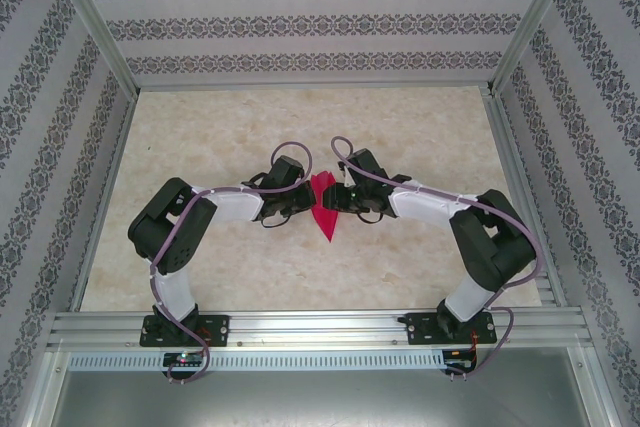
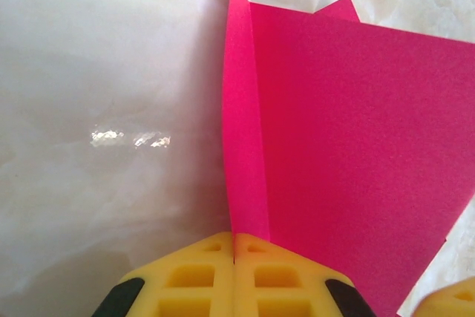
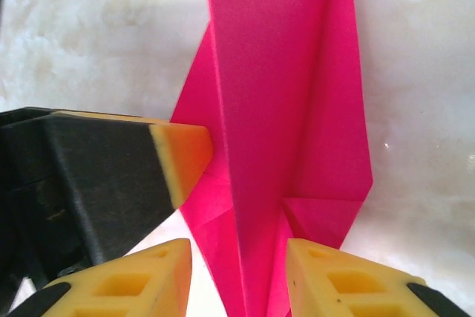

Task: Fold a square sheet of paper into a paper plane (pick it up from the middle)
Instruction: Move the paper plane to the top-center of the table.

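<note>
My left gripper (image 2: 234,261) pinches the paper plane (image 2: 349,146) at 9 o'clock; I'd close the spread right gripper (image 3: 237,257) squarely on its ridge.

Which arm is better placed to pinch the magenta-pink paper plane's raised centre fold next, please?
Probably the right: the right tool is open, straddling the slim magenta-pink paper plane along that fold, while the left tool is shut on the paper, steadying it.

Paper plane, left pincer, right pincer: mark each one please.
paper plane (image 3: 282,72), right wrist view, on its folded top layer
left pincer (image 2: 234,246), left wrist view, where the shut fingertips meet
right pincer (image 3: 237,250), right wrist view, midway between open fingertips
</note>
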You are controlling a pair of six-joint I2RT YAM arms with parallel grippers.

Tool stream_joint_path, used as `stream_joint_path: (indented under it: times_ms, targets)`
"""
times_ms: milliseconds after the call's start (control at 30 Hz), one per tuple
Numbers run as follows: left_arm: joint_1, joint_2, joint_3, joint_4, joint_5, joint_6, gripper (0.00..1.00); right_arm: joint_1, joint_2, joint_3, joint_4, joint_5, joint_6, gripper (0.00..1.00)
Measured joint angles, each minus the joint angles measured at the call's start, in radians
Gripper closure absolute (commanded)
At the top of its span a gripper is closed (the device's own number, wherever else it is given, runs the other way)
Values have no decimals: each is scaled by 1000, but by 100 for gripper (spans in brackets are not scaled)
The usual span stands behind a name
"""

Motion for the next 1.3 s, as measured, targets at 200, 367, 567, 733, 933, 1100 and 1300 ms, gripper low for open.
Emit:
stream_joint_path:
  times_ms: [200,367,567,733,933,1100,1300]
  targets:
    - [0,0,0,0,0,0,100,0,33,8,-46,32,-12,50]
    - [0,0,0,0,1,0,100,6,35,16,-68,51,-20,45]
    - [0,0,0,0,4,0,100,11,48,52,-73,63,-60,42]
    - [0,0,0,0,4,0,100,11,72,70,-74,67,-92,42]
    - [0,0,0,0,4,0,100,11,74,68,-73,26,-80,43]
    - [0,0,0,0,4,0,100,11,53,32,-65,-18,-28,44]
    - [0,0,0,0,4,0,100,11,34,23,-58,-60,22,47]
